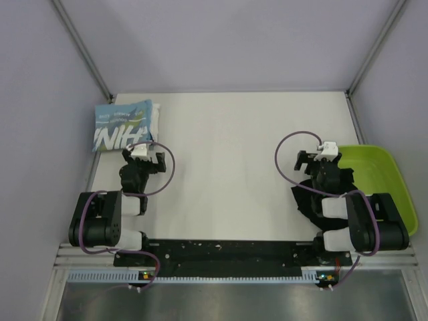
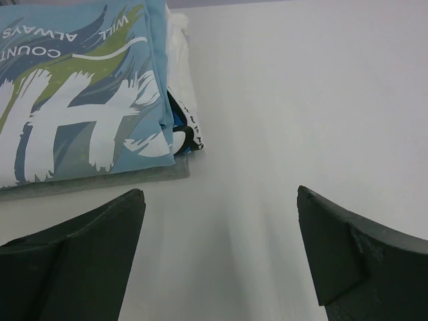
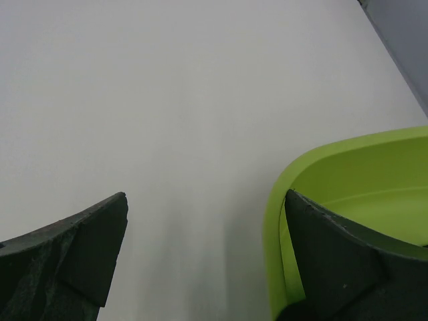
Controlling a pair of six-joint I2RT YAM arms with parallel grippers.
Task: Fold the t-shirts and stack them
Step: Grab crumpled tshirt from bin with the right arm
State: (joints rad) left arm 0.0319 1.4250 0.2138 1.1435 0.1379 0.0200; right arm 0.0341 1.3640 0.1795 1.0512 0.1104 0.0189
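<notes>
Blue shirt [image 1: 124,127] sits folded far left; black shirt [image 1: 301,200] lies bunched near right, partly in the tray [image 1: 394,180]. Left gripper [image 1: 144,160] and right gripper [image 1: 313,159] both gape empty, so your next job is probably spreading the black one flat.

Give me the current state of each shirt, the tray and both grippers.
light blue t-shirt: folded, on top of other folded cloth, far left.
black t-shirt: unfolded, bunched under the right arm.
lime-green tray: upright, part of the black t-shirt inside.
left gripper: fingers open, empty.
right gripper: fingers open, empty.
</notes>
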